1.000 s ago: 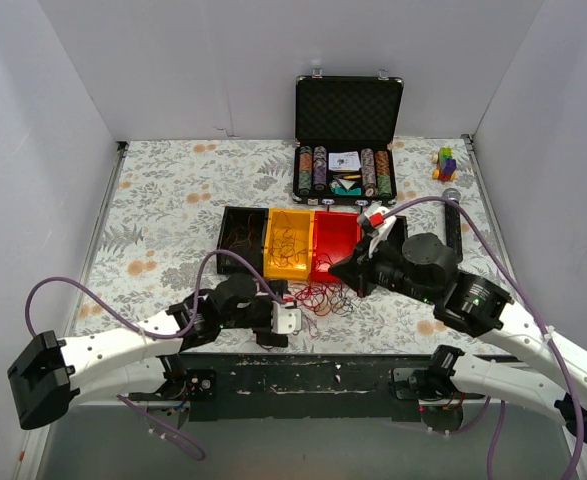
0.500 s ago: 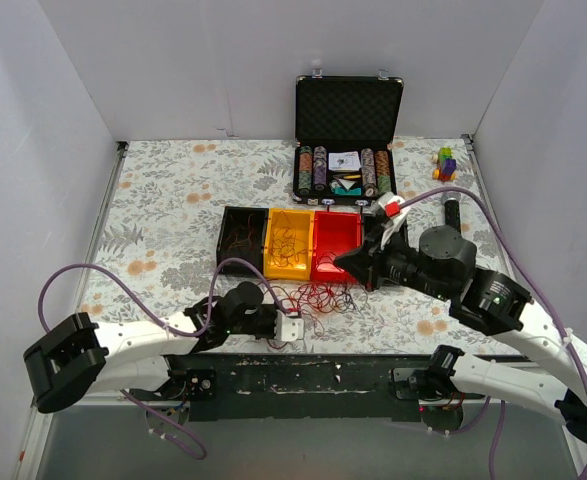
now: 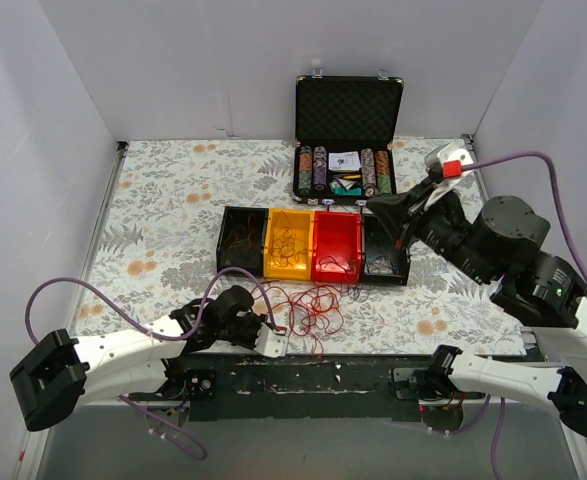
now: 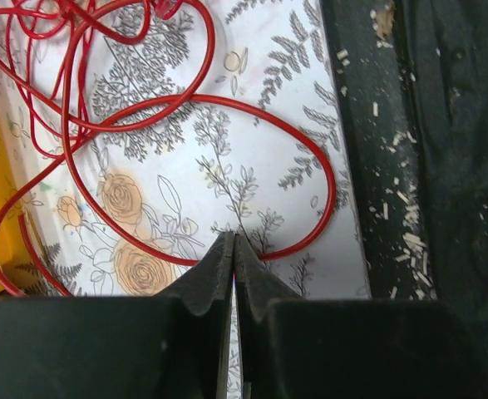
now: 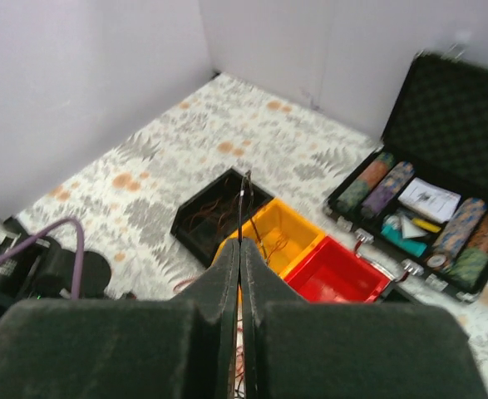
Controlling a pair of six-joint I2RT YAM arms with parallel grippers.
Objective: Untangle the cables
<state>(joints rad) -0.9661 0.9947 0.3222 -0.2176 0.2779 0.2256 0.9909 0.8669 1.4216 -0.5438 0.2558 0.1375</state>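
The cables (image 3: 313, 305) are a loose nest of thin red and dark strands on the flowered cloth, in front of the bins. My left gripper (image 3: 276, 340) is low at the near table edge, at the nest's near left side. In the left wrist view it (image 4: 234, 243) is shut on a red cable (image 4: 306, 145) whose loop runs out past the tips. My right gripper (image 3: 373, 207) is raised high above the bins. It (image 5: 240, 243) is shut on a thin dark cable (image 5: 244, 199) that sticks out beyond its tips.
A row of bins stands behind the nest: black (image 3: 241, 238), yellow (image 3: 288, 243), red (image 3: 335, 245) and a further black one (image 3: 383, 258). An open poker chip case (image 3: 346, 150) stands at the back, a small toy (image 3: 445, 162) at the back right. The dark table edge (image 4: 426, 166) is just in front of the left gripper.
The left gripper has shut on a red cable and drawn back toward the near edge. The right gripper has risen up and back to the right, still shut. The nest is pulled wider.
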